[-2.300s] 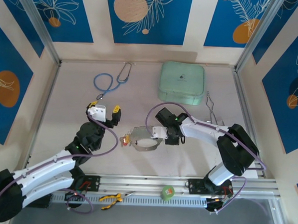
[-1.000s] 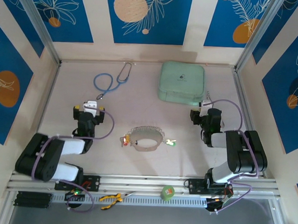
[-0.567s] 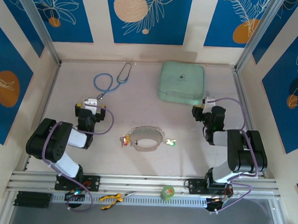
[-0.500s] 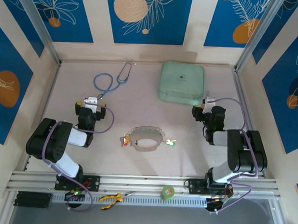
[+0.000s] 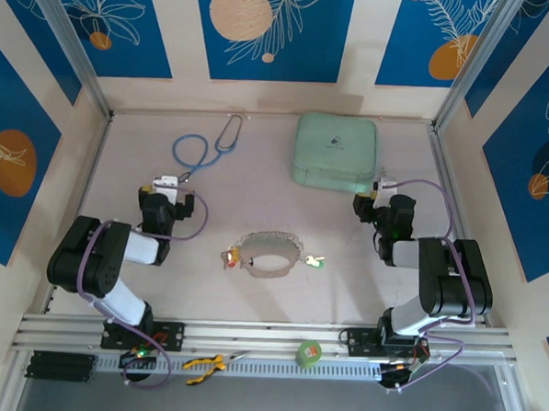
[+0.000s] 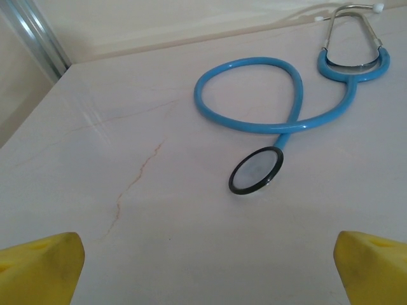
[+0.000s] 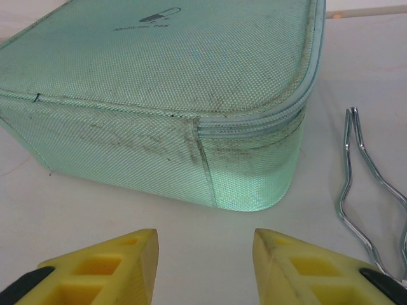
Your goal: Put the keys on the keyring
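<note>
The keyring (image 5: 270, 252), a silvery oval loop, lies flat mid-table. A red-headed key (image 5: 228, 256) sits at its left end, and a green and yellowish key (image 5: 314, 260) at its right end. I cannot tell whether they are threaded on it. My left gripper (image 5: 167, 191) rests folded back, left of the loop and well apart from it. It is open, yellow fingertips (image 6: 39, 265) spread wide over bare table, left gripper (image 6: 206, 264). My right gripper (image 5: 378, 198) sits to the loop's right, open and holding nothing, facing the green case; right gripper (image 7: 205, 257).
A blue stethoscope (image 6: 249, 94) lies just ahead of the left gripper, also seen in the top view as the stethoscope (image 5: 196, 152). A mint green zip case (image 7: 172, 76) stands at the back. Bent wire tongs (image 7: 365, 190) lie to its right. A tape roll (image 5: 309, 354) and pliers (image 5: 205, 363) sit on the front rail.
Both arms pulled back from the keyring and folded to the sides. Over the last second the left gripper crept slightly farther back and the right jaws widened a little.
</note>
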`<state>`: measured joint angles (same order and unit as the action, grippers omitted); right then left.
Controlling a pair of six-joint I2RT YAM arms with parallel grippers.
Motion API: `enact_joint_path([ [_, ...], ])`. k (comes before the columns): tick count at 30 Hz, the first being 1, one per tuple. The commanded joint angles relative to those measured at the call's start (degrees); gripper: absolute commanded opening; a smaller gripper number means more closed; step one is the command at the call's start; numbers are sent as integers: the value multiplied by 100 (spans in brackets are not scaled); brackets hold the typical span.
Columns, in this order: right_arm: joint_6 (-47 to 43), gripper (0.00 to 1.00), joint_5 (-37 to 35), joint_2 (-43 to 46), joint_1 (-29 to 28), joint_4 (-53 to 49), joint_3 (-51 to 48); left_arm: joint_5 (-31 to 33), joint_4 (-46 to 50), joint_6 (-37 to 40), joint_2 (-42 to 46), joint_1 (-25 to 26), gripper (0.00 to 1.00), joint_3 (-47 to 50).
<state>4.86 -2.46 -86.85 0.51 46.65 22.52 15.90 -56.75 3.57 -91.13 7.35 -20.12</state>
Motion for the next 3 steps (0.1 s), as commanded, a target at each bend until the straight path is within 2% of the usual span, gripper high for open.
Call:
enact_joint_path([
  [1,67,46,118,-43,37,-20,112,-419,164,-173,122,-164,100,-87],
  [2,74,49,93,-43,37,-10,107,-435,120,-163,130,-166,100,-63],
  [3,97,92,32,-34,37,-9,106,-465,106,-143,131,-166,100,-60],
])
